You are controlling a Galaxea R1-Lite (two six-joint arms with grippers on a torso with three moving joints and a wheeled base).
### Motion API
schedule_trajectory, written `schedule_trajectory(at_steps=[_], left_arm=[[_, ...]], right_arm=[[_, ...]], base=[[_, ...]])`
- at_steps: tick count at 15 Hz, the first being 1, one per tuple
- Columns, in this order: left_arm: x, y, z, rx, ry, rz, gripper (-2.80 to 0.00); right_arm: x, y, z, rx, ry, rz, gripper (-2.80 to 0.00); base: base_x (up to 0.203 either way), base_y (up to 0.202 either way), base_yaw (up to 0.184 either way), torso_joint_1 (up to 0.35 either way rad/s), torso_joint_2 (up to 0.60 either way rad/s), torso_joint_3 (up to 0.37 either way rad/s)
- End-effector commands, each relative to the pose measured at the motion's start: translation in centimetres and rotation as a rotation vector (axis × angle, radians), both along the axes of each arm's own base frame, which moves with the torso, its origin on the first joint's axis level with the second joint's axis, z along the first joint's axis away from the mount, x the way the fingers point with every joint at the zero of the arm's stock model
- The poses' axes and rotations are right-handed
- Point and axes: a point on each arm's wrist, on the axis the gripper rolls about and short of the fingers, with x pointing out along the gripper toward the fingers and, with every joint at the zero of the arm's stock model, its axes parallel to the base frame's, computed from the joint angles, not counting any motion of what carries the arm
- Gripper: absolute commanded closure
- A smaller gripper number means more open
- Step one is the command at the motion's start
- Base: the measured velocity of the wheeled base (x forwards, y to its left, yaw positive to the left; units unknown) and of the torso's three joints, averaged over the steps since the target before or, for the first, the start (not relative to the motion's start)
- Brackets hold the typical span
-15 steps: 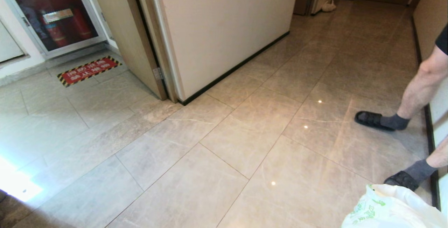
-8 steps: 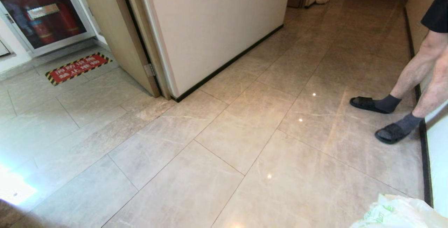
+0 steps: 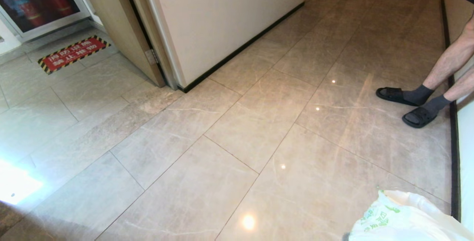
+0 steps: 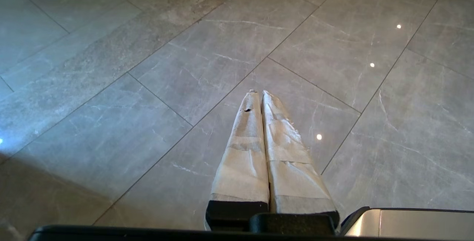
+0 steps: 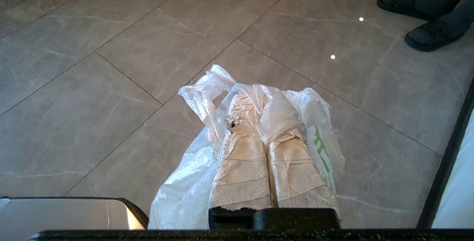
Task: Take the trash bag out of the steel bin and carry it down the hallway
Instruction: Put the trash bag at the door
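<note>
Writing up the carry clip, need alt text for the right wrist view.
The right gripper, its taped jaws shut on a bunched white trash bag with green print, hangs over glossy beige floor tiles. A person's two feet in dark socks and black sandals stand nearby.

Building hallway [image 3: 303, 96] (fire-extinguisher cabinet [image 3: 37, 0])

Hallway [image 3: 266, 115] open; person's feet [image 3: 411, 104] rightward

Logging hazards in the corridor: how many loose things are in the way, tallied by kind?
trash bag: 1
black sandals, on a person's feet: 2
red floor sign: 1
Total: 4
</note>
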Motion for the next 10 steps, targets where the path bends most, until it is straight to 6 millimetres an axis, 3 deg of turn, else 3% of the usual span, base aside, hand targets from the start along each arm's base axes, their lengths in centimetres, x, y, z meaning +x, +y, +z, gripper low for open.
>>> schedule_trajectory(at_steps=[1,10], left_arm=[[0.0,0.0,0.01,-0.001,-0.001,0.0,0.0],[0.0,0.0,-0.01,-0.001,0.001,0.0,0.0]], right_arm=[[0.01,0.0,0.01,-0.001,0.001,0.0,0.0],[0.0,0.0,0.02,-0.001,0.002,0.0,0.0]], base=[[0.0,0.0,0.0,0.002,0.0,-0.204],[0.0,0.0,0.0,0.003,0.0,-0.196]])
